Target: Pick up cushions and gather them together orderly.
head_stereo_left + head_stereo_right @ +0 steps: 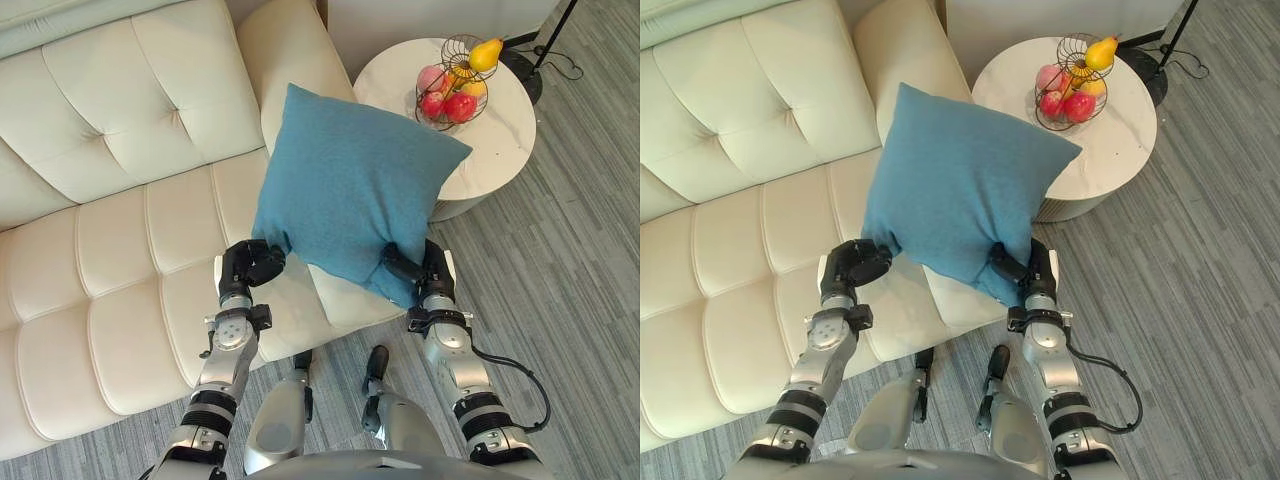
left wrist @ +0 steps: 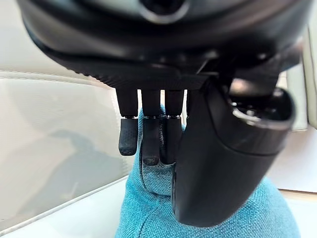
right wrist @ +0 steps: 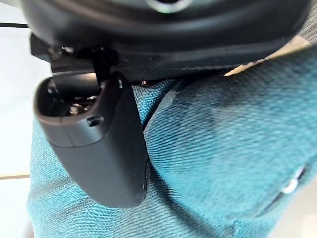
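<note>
Cushion point(image 1: 350, 190) held over sofa point(image 1: 120, 200), lower corners pinched by left hand point(image 1: 250, 265) and right hand point(image 1: 425, 268).

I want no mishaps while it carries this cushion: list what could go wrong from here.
1. The blue cushion is pinched only at its lower corners by the left hand and right hand. Its bulk stands above them, so it may flop over or slip out.
2. Its upper corner appears close to the fruit basket on the round table. A swing that way might knock fruit off.
</note>
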Robot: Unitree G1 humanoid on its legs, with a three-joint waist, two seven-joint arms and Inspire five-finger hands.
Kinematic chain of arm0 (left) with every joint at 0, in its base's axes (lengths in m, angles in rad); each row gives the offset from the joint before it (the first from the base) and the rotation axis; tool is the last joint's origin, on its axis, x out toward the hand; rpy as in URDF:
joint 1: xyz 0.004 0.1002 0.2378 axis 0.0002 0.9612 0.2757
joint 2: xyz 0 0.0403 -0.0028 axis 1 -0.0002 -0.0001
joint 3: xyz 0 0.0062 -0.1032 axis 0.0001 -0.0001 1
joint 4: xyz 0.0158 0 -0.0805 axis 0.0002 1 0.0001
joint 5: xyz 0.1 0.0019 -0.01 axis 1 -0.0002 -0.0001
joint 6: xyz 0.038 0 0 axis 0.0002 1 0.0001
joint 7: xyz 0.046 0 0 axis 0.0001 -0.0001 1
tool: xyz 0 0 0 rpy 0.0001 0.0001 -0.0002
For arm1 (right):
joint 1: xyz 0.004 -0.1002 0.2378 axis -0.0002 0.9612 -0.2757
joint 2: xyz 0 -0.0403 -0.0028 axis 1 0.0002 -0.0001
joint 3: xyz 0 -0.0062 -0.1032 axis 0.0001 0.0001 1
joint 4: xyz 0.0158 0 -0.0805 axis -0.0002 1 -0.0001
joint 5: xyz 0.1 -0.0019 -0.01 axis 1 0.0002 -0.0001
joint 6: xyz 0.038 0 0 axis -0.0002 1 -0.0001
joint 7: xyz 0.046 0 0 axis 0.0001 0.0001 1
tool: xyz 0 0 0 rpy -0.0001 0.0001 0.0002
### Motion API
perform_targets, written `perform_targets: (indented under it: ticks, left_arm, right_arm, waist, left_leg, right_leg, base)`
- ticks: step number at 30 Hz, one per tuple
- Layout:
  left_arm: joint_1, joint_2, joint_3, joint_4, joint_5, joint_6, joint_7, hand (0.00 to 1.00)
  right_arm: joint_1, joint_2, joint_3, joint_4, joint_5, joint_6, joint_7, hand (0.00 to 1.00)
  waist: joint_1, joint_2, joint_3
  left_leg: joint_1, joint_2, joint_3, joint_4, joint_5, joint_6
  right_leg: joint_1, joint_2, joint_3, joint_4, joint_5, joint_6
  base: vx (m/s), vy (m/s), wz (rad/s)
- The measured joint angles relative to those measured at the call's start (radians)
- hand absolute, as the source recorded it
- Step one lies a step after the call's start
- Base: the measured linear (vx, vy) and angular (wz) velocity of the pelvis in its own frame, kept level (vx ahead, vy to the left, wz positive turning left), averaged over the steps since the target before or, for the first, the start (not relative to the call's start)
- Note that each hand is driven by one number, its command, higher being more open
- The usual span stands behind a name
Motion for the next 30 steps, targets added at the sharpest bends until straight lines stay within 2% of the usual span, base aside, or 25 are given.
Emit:
perform_targets:
  ticks: [8,14,20,22,30]
  left_arm:
    - [0.077,0.012,-0.018,-0.077,-0.016,-0.022,-0.007,0.00]
    - [0.176,0.005,-0.026,-0.080,-0.027,-0.022,-0.030,0.00]
    - [0.233,0.002,-0.026,-0.115,-0.028,-0.022,-0.034,0.00]
    - [0.263,-0.001,-0.029,-0.124,-0.028,-0.022,-0.052,0.00]
    - [0.347,-0.004,-0.036,-0.227,-0.046,-0.020,-0.079,0.00]
  right_arm:
    - [0.070,0.019,0.009,-0.044,0.002,-0.005,0.027,0.00]
    - [0.174,0.038,0.008,-0.045,0.001,0.000,0.053,0.00]
    - [0.213,0.043,0.008,-0.047,0.001,0.003,0.071,0.00]
    - [0.246,0.043,0.006,-0.047,0.001,0.008,0.073,0.00]
    - [0.292,0.043,-0.022,-0.079,0.001,0.019,0.099,0.00]
  waist:
    - [0.000,-0.003,-0.009]
    - [-0.003,-0.008,-0.081]
    - [-0.006,-0.011,-0.109]
    - [-0.017,-0.011,-0.135]
    - [-0.019,-0.008,-0.144]
  left_leg:
    - [0.106,-0.004,0.019,-0.052,0.001,0.002]
    - [0.152,-0.003,0.030,-0.074,0.005,0.006]
    - [0.195,-0.001,0.055,-0.087,0.011,0.009]
    - [0.207,-0.001,0.056,-0.101,0.020,0.010]
    - [0.250,0.000,0.087,-0.106,0.013,0.005]
  right_leg:
    - [0.084,-0.001,0.009,-0.023,0.002,0.003]
    - [0.116,0.001,0.021,-0.028,0.001,0.005]
    - [0.138,0.002,0.054,-0.025,0.001,0.010]
    - [0.141,0.003,0.058,-0.023,0.003,0.014]
    - [0.168,0.005,0.093,-0.026,0.011,0.020]
  base:
    - [0.01,0.030,-0.06]
    - [0.01,0.014,-0.06]
    - [-0.05,0.011,-0.14]
    - [-0.08,0.004,-0.06]
    - [-0.02,0.012,-0.10]
